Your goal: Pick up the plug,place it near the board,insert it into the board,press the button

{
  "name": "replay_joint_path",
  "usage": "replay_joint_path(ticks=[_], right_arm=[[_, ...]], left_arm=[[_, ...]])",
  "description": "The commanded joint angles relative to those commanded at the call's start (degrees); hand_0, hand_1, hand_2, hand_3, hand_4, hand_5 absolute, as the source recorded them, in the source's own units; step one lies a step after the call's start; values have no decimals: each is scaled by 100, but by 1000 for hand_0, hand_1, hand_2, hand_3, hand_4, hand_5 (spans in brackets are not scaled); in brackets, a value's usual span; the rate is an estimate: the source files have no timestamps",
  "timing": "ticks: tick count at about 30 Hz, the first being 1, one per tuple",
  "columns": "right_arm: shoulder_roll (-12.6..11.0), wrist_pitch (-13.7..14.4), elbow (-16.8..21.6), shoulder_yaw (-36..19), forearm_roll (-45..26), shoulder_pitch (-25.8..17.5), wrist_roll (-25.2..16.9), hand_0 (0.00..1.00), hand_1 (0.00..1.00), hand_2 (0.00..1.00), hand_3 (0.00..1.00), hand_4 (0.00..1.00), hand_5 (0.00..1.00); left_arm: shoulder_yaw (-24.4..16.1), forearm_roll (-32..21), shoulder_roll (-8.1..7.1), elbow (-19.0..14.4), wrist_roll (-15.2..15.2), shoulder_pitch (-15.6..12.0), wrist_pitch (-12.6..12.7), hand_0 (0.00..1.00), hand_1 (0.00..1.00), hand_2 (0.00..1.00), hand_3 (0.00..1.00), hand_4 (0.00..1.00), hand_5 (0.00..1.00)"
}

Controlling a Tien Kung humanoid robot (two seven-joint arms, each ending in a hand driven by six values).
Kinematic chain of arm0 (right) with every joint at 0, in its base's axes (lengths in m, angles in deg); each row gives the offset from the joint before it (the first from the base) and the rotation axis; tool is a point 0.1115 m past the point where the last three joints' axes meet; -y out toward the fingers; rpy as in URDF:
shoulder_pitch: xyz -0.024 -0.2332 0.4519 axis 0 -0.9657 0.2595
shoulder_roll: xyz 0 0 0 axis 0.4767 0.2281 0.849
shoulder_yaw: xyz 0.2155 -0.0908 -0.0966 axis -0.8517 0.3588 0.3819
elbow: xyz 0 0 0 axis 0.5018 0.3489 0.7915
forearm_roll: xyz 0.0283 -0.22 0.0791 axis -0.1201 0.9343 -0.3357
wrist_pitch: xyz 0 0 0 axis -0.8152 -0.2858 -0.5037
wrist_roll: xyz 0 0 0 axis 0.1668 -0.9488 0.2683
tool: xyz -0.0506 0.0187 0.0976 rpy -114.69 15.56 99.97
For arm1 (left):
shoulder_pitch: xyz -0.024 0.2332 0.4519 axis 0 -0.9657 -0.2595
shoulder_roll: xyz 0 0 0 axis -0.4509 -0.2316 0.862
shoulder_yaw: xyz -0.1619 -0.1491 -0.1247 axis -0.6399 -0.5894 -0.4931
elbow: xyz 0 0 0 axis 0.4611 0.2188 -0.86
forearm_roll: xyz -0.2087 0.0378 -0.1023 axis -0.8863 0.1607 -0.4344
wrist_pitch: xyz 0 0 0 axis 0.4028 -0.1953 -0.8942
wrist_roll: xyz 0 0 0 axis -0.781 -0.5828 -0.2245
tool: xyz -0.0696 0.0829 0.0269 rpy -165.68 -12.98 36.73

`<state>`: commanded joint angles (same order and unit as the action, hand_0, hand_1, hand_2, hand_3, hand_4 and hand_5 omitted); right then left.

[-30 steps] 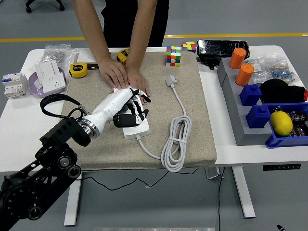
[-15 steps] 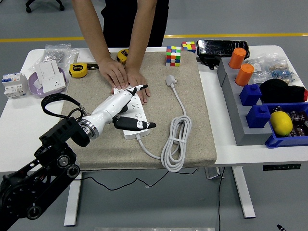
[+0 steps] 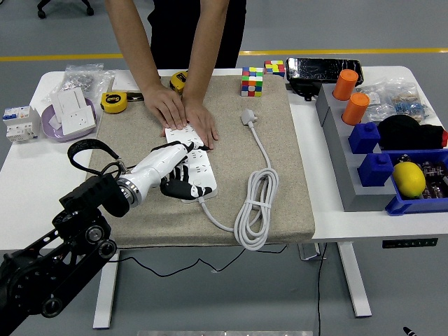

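Left hand [image 3: 183, 183] had drawn back nearward over the board [image 3: 192, 171], fingers curled, holding nothing; the plug [image 3: 249, 117] lay untouched.

high head view, table [image 3: 42, 175] below

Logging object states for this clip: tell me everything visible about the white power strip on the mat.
The power strip is a white, plastic-looking rectangular board with rows of dark socket holes, lying flat on the beige mat, running diagonally from far left to near right. A person's hands press flat on its far end. The robot's left hand lies over its near-left part, fingers curled. Its white cord leaves the near end, coils to the right and ends in an unplugged plug. No socket looks occupied.
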<state>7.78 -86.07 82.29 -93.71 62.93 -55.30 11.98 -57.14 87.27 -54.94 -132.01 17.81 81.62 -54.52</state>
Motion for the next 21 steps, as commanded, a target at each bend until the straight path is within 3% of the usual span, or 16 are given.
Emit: replay_joint_path(ticks=[3, 4, 8, 9, 21], right_arm=[[2, -1, 0, 2, 1, -5, 1, 844, 754, 740, 773, 998, 900], [3, -1, 0, 2, 4, -8, 1, 844, 754, 740, 773, 998, 900], [3, -3, 0, 6, 5, -15, 1, 844, 754, 740, 773, 998, 900], [2, -3, 0, 6, 8, -17, 1, 844, 754, 740, 773, 998, 899], [-3, 0, 0, -3, 8, -7, -1, 844, 754, 740, 773, 998, 899]], left_arm=[[26, 9, 7, 123, -57, 5, -124, 172, 52, 156, 743, 522, 90], [41, 12, 11, 193, -69, 8, -147, 171, 46, 149, 772, 487, 40], [66, 28, 31, 345, -69, 10, -154, 171, 46, 149, 772, 487, 40], [67, 40, 36, 372, -69, 10, -153, 171, 45, 149, 757, 480, 2], [81, 71, 66, 490, -62, 29, -138, 171, 46, 150, 769, 474, 2]])
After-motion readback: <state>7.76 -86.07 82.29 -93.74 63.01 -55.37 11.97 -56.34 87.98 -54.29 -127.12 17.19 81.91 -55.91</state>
